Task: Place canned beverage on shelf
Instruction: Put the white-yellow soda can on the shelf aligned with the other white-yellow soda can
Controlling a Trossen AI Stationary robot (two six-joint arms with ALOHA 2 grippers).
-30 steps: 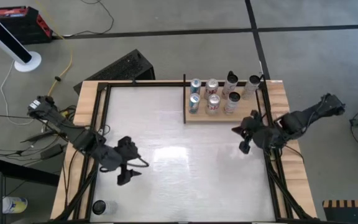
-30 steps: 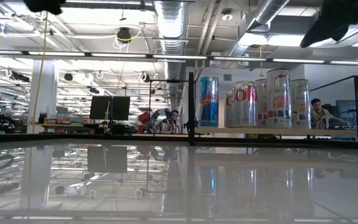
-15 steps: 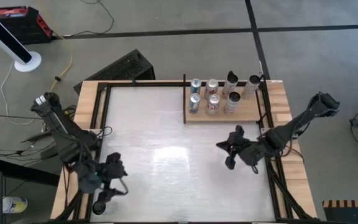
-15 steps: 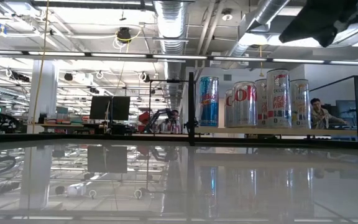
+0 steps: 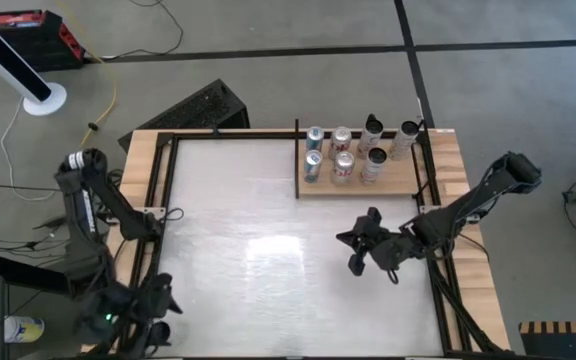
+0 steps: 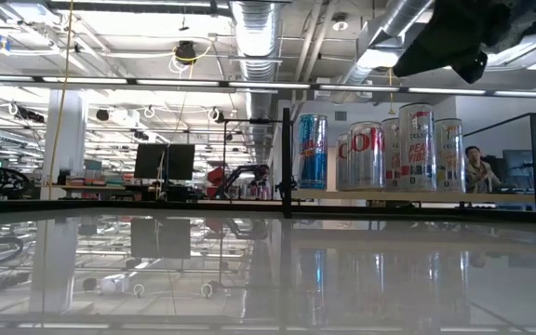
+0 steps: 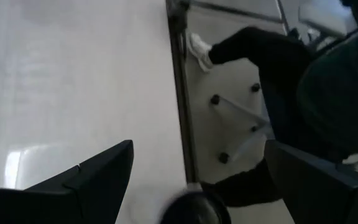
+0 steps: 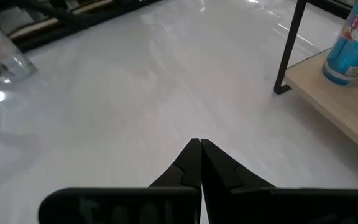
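Table [image 5: 268, 200] — glossy white top inside a black rail frame, wood strips along both sides; the whole middle lies bare. Shelf [image 5: 403, 180] sits in the far right corner, tan board with a black post at its left end. On it, seven cans [image 5: 343, 167] in two rows, upright, close together. Right gripper [image 5: 355, 253] hangs over the table just in front of the shelf, fingers pressed together, holding nothing. Left gripper [image 5: 156, 322] sits at the near left corner by the rail — fingers spread wide, a dark round can top [image 7: 190, 208] between them, not gripped.
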